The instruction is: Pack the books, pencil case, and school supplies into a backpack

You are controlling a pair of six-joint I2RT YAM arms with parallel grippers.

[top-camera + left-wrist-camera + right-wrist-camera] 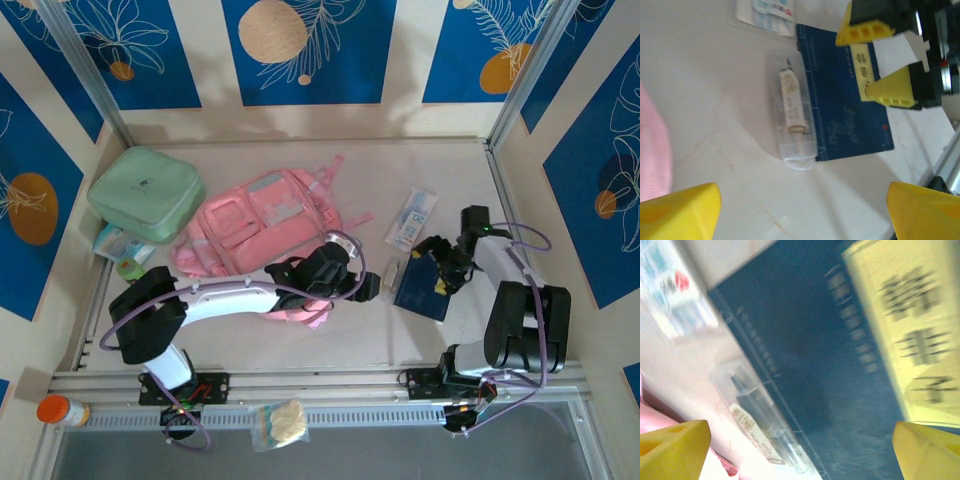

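Note:
The pink backpack point(255, 225) lies flat mid-table. To its right, on the table, lies a dark navy book point(425, 287) point(847, 100) point(805, 340) with a yellow cover label point(910, 325). A clear plastic tube case point(392, 272) point(795, 117) point(760, 425) rests along the book's left edge. Beyond them is the white pencil case point(412, 218) point(767, 12) with blue markings. My right gripper point(440, 268) point(875, 62) point(800, 455) hangs open just above the book's label. The left gripper point(365, 285) point(802, 215) is open over bare table near the tube, holding nothing.
A mint-green zip case point(145, 192) sits at the back left with a small packet point(120, 242) and a green-capped item point(130, 268) beside it. An orange-capped bottle point(60, 410) and a clear bag point(280, 422) lie on the front rail. Walls enclose three sides.

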